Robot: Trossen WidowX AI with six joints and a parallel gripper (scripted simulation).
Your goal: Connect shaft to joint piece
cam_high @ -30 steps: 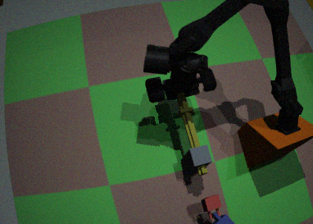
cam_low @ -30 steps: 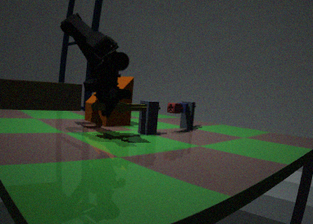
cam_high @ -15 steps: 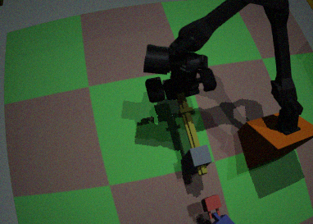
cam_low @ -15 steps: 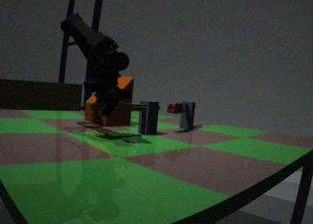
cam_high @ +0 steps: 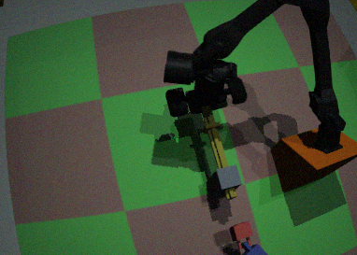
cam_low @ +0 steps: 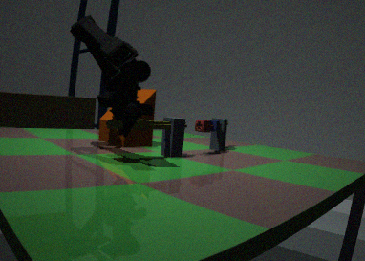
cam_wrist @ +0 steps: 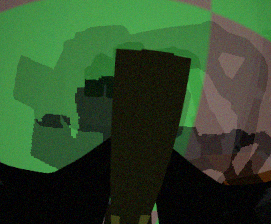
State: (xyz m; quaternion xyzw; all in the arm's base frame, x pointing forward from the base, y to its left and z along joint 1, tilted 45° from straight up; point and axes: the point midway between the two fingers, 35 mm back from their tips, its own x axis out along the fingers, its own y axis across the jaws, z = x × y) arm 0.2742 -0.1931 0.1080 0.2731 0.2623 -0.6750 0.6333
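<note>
The yellow shaft (cam_high: 219, 150) (cam_low: 158, 124) runs through the grey block (cam_high: 228, 177) (cam_low: 173, 137); its tip shows just past the block. My gripper (cam_high: 206, 106) (cam_low: 123, 126) (cam_wrist: 136, 140) is shut on the yellow shaft near its far end, which fills the middle of the wrist view as a dark bar. The red joint piece (cam_high: 241, 231) (cam_low: 203, 125) lies roughly in line with the shaft, a gap away from its tip. A dark hollow shows on its side in the exterior view. Exactly where its opening points is hard to tell. The blue part (cam_high: 253, 250) sits behind it.
The second block (cam_low: 219, 135) stands behind the red piece. The arm's orange base (cam_high: 306, 151) (cam_low: 149, 99) stands to the right of the shaft in the top view. Dark shadows fall across the chequered green and brown top.
</note>
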